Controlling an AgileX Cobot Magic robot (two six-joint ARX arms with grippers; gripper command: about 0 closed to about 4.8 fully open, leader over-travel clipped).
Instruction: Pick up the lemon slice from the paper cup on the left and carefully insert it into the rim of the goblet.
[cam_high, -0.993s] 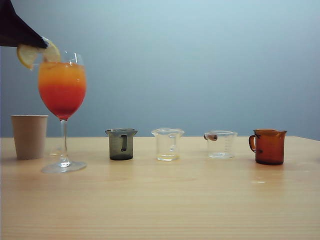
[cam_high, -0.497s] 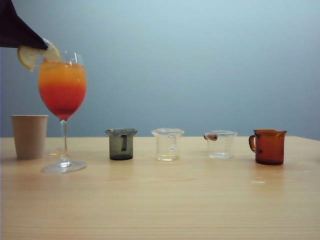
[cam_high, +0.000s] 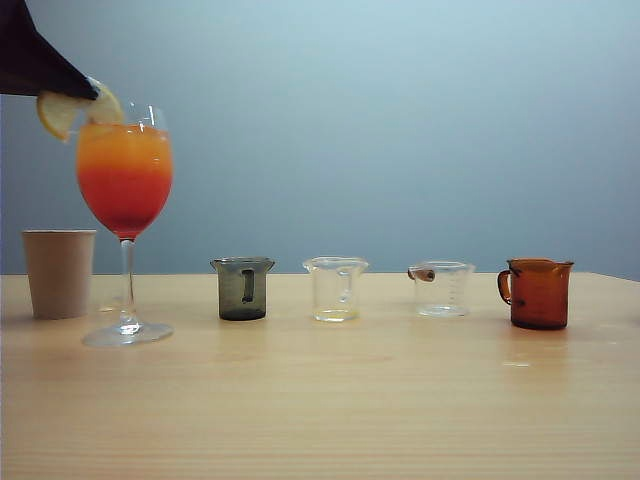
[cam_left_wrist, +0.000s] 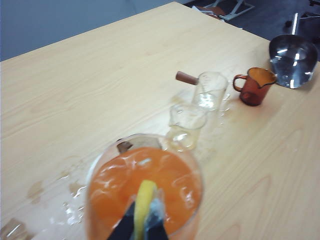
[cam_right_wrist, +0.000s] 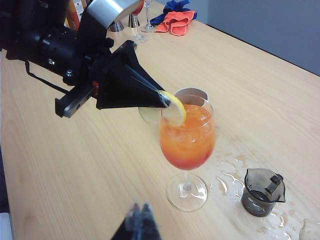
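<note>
The goblet (cam_high: 125, 170) stands at the left of the table, its drink orange over red. The lemon slice (cam_high: 62, 110) sits across the goblet's left rim, part outside the glass and part over the drink. My left gripper (cam_high: 92, 92) reaches in from the upper left and is shut on the lemon slice (cam_left_wrist: 143, 200), just above the orange drink in the goblet (cam_left_wrist: 196, 175). The paper cup (cam_high: 58, 272) stands left of the goblet's foot. In the right wrist view my right gripper (cam_right_wrist: 141, 210) hovers shut and empty over bare table, short of the goblet (cam_right_wrist: 187, 140).
Right of the goblet stand a dark grey jug (cam_high: 242, 288), two clear beakers (cam_high: 336, 288) (cam_high: 442, 288) and an amber jug (cam_high: 537, 293). Spilt water (cam_right_wrist: 227, 180) lies round the goblet's foot. A metal bowl (cam_left_wrist: 293, 54) is beyond the amber jug.
The left gripper and the lemon slice have edged a hair to the right at the rim. Nothing else has moved.
</note>
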